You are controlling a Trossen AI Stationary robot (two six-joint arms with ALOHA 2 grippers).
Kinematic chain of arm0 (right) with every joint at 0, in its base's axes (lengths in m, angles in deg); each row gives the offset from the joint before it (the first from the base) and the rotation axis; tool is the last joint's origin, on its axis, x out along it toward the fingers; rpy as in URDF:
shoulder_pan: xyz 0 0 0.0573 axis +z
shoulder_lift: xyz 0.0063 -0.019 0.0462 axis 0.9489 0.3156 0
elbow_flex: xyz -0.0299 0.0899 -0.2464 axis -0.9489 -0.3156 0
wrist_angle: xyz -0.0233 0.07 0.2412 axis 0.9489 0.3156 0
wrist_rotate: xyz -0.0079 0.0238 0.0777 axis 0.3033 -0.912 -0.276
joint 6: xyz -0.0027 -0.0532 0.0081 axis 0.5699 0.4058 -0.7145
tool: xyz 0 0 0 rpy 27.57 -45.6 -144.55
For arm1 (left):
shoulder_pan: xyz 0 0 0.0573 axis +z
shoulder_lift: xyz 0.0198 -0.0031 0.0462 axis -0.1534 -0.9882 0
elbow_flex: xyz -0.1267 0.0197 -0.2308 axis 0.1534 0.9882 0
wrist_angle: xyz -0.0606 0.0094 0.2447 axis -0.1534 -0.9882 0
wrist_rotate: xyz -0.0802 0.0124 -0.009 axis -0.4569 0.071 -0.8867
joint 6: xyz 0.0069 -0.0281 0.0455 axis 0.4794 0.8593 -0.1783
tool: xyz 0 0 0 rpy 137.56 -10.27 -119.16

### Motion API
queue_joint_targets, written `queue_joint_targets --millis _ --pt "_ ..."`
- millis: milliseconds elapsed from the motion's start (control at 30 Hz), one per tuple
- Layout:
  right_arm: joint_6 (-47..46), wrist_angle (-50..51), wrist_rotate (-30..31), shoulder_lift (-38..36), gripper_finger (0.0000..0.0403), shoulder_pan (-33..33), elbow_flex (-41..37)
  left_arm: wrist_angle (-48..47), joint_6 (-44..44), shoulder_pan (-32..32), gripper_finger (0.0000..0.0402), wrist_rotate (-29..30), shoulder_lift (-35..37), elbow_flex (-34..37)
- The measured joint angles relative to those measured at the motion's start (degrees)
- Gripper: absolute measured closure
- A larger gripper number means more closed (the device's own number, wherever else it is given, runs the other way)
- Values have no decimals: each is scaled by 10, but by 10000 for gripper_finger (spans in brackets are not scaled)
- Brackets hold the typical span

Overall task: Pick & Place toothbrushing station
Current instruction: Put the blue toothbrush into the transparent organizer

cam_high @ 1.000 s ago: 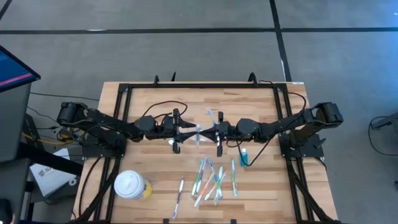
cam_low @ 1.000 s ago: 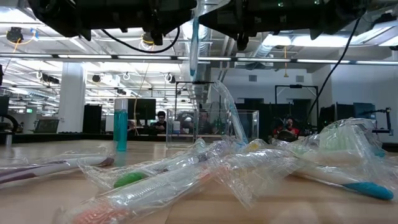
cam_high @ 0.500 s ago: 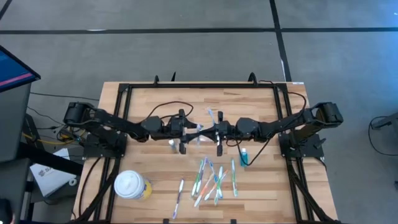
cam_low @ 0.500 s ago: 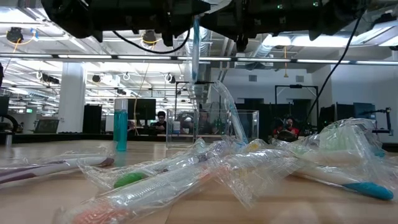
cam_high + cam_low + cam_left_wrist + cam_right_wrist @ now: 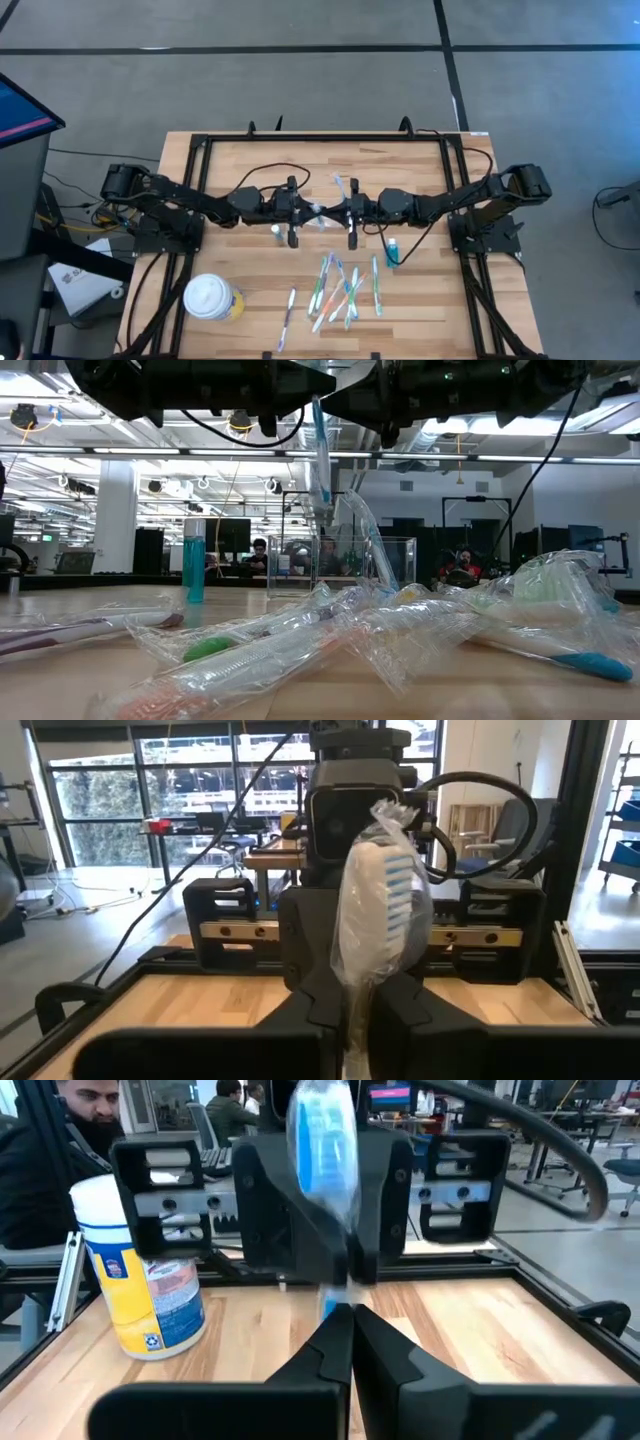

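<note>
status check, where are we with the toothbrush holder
Left pincer and right pincer both shut on one plastic-wrapped blue-bristled toothbrush over table centre. Clear oblong plastic holder stands below it. Loose wrapped toothbrushes lie nearer the front edge, clear of it.

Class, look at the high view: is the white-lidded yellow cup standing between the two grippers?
No. The white-lidded yellow cup stands near the table's front left corner, well apart from the left gripper and right gripper meeting mid-table.

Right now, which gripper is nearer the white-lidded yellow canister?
Left. The left gripper is mid-table, up and right of the canister in the high view; the right gripper sits just beyond, both gripping a wrapped toothbrush.
</note>
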Motion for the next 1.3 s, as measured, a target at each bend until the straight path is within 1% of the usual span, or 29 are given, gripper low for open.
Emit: queue_joint_targets --millis 133,267,400,600,767,933,1133,1300 --pt "14 9 0 0 388 0 0 -10 0 1 395 0 12 1" --pt "30 29 2 -6 351 -4 0 -24 0 6 393 0 33 12" --pt "17 61 16 -15 315 -19 0 -24 0 11 395 1 62 28" --pt "15 73 18 -16 282 -36 0 -25 2 35 396 1 88 59" --pt "15 78 18 -18 271 -37 0 -26 18 62 393 1 94 76" --pt "15 100 18 -47 268 -28 -1 -27 22 82 394 1 89 81" --pt "15 122 18 -85 273 -5 0 -24 34 90 396 1 89 80" --pt "18 129 17 -97 275 8 0 -17 34 90 392 1 67 80"
